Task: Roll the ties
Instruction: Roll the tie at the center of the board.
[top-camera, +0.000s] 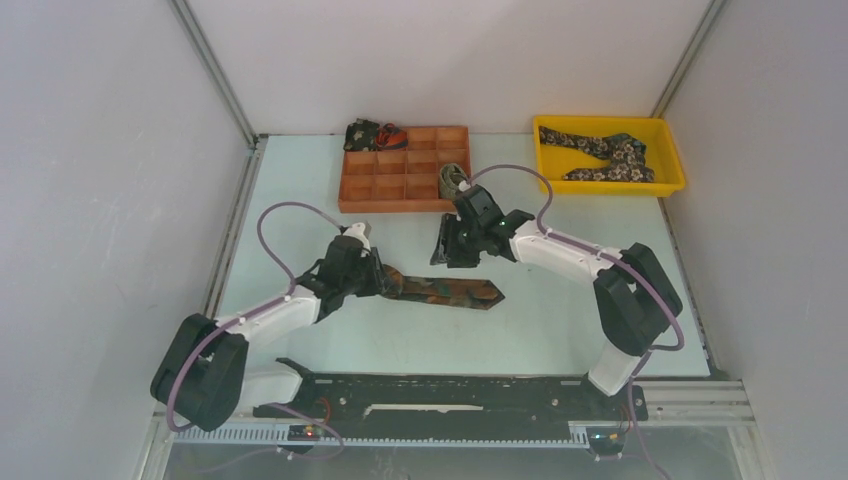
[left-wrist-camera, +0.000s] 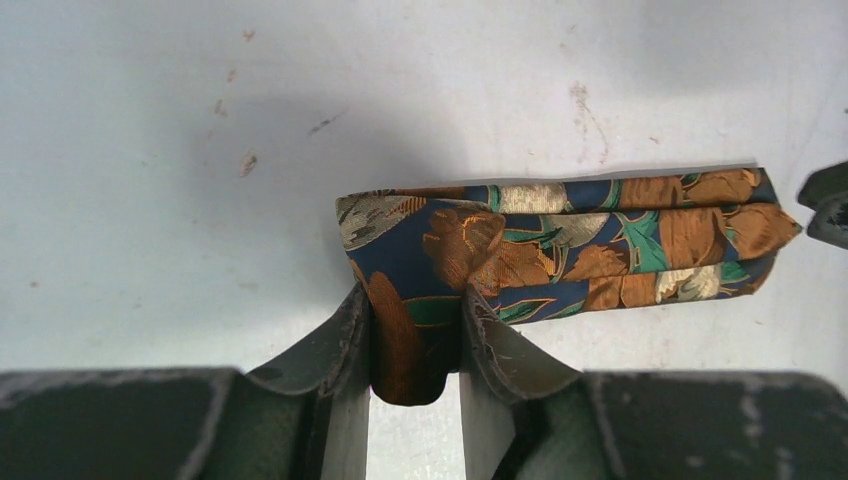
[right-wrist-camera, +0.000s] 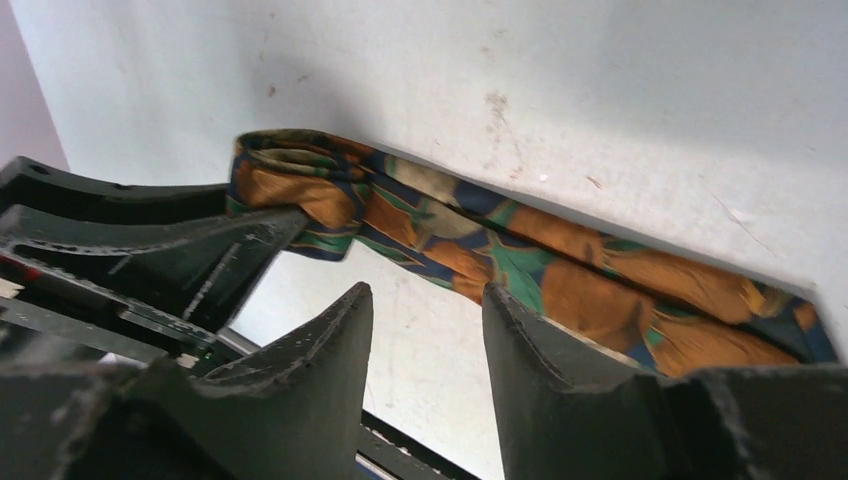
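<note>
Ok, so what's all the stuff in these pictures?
Flat tie: one, brown-blue-green, on the table, end in left gripper.
Bin tie: one, dark floral, in the bin.
Rolled tie: one, olive, in a right-hand compartment of the tray.
More rolled ties: two, one dark, one red, tray's far left corner.
Tray: one, orange, far middle.
Bin: one, yellow, far right.
Table: one, pale green.
Left gripper: one, black, shut on flat tie.
Right gripper: one, black, open, empty, near flat tie.

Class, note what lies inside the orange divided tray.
An olive rolled tie sits in a right-edge compartment of the tray. A dark floral rolled tie covers the far-left corner, hiding what's beneath. A red rolled tie sits in the compartment beside it. Other compartments look empty. The right arm overlaps the near-right corner.
</note>
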